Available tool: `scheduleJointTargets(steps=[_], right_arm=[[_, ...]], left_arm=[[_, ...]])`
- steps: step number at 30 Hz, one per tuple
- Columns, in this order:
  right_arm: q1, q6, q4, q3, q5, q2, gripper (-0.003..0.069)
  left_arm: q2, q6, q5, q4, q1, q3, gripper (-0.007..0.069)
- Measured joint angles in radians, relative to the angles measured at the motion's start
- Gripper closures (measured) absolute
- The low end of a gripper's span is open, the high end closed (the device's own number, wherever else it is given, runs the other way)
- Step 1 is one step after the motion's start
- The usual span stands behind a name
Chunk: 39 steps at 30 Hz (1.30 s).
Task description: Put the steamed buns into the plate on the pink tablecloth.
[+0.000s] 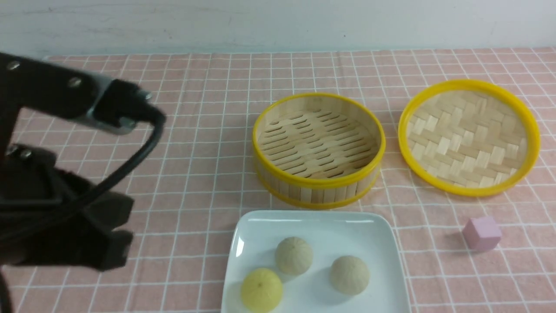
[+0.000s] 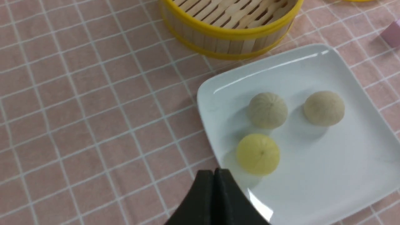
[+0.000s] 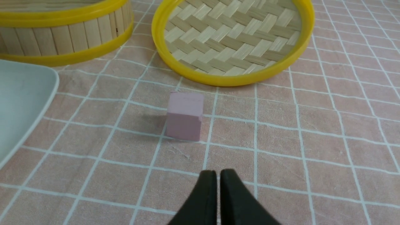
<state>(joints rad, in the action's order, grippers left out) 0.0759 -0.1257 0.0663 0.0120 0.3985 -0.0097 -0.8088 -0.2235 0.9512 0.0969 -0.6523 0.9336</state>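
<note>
Pink tablecloth [image 1: 182,130]: spans the desk. Plate [image 1: 321,224]: on the cloth, just before the empty bamboo steamer [image 1: 318,150]. Steamed buns, three: two beige [image 1: 294,255] [image 1: 349,274], one yellow [image 1: 261,290], all on the plate. Left gripper [image 2: 214,175]: jaws closed, empty, beside the plate. Right gripper [image 3: 218,176]: jaws seemingly a slit apart, empty.

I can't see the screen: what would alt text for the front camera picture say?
A white square plate on a pink checked tablecloth holds three steamed buns, two beige and one yellow. Behind it sit an empty bamboo steamer basket and its woven lid, with a small pink cube at right and a black robot arm at left.
</note>
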Motion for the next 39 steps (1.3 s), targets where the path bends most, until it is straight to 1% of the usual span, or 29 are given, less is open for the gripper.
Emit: scheduleJointTargets(steps=[2, 7, 11, 16, 19, 20, 22, 23, 24, 29, 33, 39], right_arm=[[0.000, 0.000, -0.001, 0.000, 0.000, 0.000, 0.0610], [0.000, 0.010, -0.001, 0.000, -0.005, 0.000, 0.0603], [0.000, 0.047, 0.000, 0.000, -0.012, 0.000, 0.0596], [0.000, 0.052, 0.000, 0.000, -0.007, 0.000, 0.0587], [0.000, 0.052, 0.000, 0.000, -0.007, 0.000, 0.0582], [0.000, 0.052, 0.000, 0.000, -0.007, 0.000, 0.0582], [0.000, 0.052, 0.000, 0.000, -0.007, 0.000, 0.0578], [0.000, 0.052, 0.000, 0.000, -0.007, 0.000, 0.0577], [0.000, 0.052, 0.000, 0.000, -0.007, 0.000, 0.0573], [0.000, 0.052, 0.000, 0.000, -0.007, 0.000, 0.0566], [0.000, 0.052, 0.000, 0.000, -0.007, 0.000, 0.0563], [0.000, 0.052, 0.000, 0.000, -0.007, 0.000, 0.0552]], left_arm=[[0.085, 0.000, 0.043, 0.003, 0.000, -0.045, 0.0623], [0.205, -0.004, 0.069, 0.007, 0.000, -0.133, 0.0623], [0.305, -0.063, 0.074, 0.007, 0.000, -0.217, 0.0623], [0.388, -0.123, 0.045, 0.003, 0.000, -0.317, 0.0623], [0.431, -0.164, -0.072, -0.013, 0.000, -0.406, 0.0623], [0.432, -0.170, -0.081, -0.012, 0.000, -0.410, 0.0623], [0.436, -0.211, -0.213, -0.012, 0.000, -0.447, 0.0623], [0.436, -0.220, -0.237, -0.012, 0.000, -0.452, 0.0623], [0.436, -0.260, -0.347, -0.014, 0.000, -0.472, 0.0622], [0.436, -0.330, -0.585, -0.015, 0.000, -0.490, 0.0616], [0.437, -0.340, -0.668, -0.015, 0.000, -0.492, 0.0612], [0.437, -0.343, -0.686, -0.015, 0.000, -0.492, 0.0607]])
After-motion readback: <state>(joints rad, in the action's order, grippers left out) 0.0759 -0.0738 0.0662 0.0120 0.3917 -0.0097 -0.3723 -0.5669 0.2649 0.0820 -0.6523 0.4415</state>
